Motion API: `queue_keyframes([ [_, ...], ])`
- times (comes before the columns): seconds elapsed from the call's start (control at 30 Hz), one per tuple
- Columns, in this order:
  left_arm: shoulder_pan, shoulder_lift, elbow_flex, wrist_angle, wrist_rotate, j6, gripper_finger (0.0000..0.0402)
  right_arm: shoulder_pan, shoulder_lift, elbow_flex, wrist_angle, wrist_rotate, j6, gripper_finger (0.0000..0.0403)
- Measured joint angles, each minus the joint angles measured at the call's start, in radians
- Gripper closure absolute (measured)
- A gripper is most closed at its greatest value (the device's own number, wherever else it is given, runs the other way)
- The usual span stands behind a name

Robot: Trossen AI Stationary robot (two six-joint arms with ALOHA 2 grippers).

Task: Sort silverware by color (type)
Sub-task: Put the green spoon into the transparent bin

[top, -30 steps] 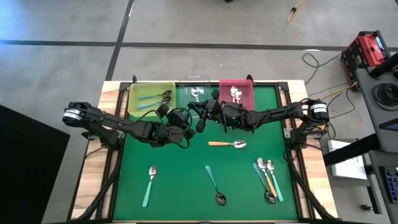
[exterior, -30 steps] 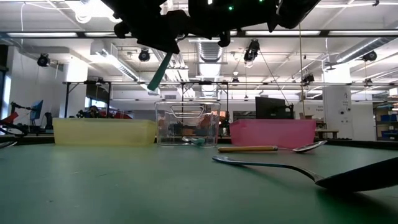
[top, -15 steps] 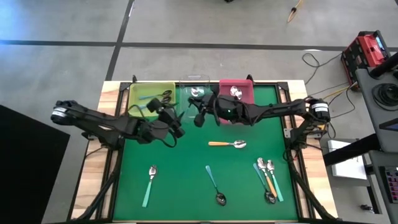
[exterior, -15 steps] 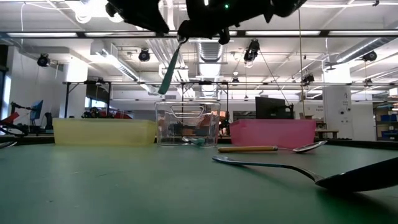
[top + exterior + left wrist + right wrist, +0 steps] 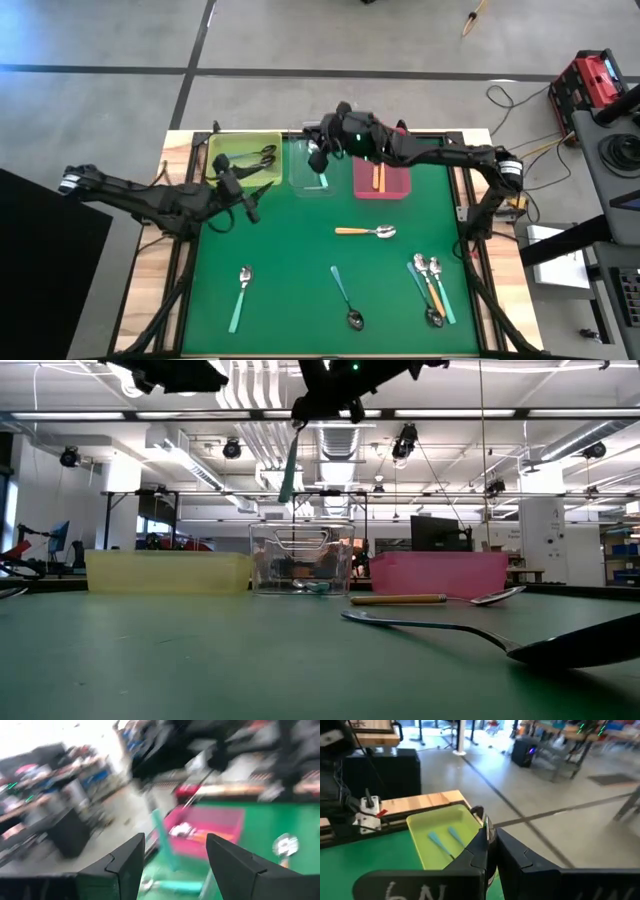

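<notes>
A: Silverware status: where does each spoon lie on the green surface [image 5: 300, 260]?

B: One teal-handled spoon with a silver bowl [image 5: 240, 298] lies at the near left. A teal-handled spoon with a dark bowl [image 5: 345, 298] lies near the middle of the front edge. An orange-handled spoon with a silver bowl [image 5: 366, 232] lies crosswise at centre. A cluster of orange- and teal-handled spoons [image 5: 431, 290] lies touching one another at the near right.

A: And the bins along the far edge?

B: The yellow-green plastic tray [image 5: 240, 155] holds teal-handled spoons with dark bowls. The clear plastic container [image 5: 303, 180] stands between it and the pink plastic tray [image 5: 368, 182], which holds two orange-handled spoons.

A: State of the right pincer?

B: The right pincer [image 5: 318, 160] hangs over the clear container, its fingers clamped on a teal-handled spoon [image 5: 289, 472] that dangles handle-down, slightly tilted, well above the container in the low view.

A: State of the left pincer?

B: The left pincer [image 5: 250, 205] hovers over the surface just in front of the yellow-green tray. Its fingers [image 5: 127, 865] stand apart with nothing between them.
</notes>
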Motion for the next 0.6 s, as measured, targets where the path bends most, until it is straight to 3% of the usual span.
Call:
queue_keyframes([
  [0.2,0.000,-0.184,-0.130,0.145,0.163,0.165,0.0207,-0.122,0.069,0.090,-0.032,-0.236,0.060,0.0390],
  [0.4,0.000,-0.325,-0.161,0.164,0.177,0.177,0.0207,-0.226,0.162,0.167,-0.029,-0.392,0.116,0.0390],
  [0.6,0.000,-0.431,-0.148,0.038,0.176,0.189,0.0207,-0.267,0.284,0.261,-0.079,-0.469,0.127,0.0390],
])
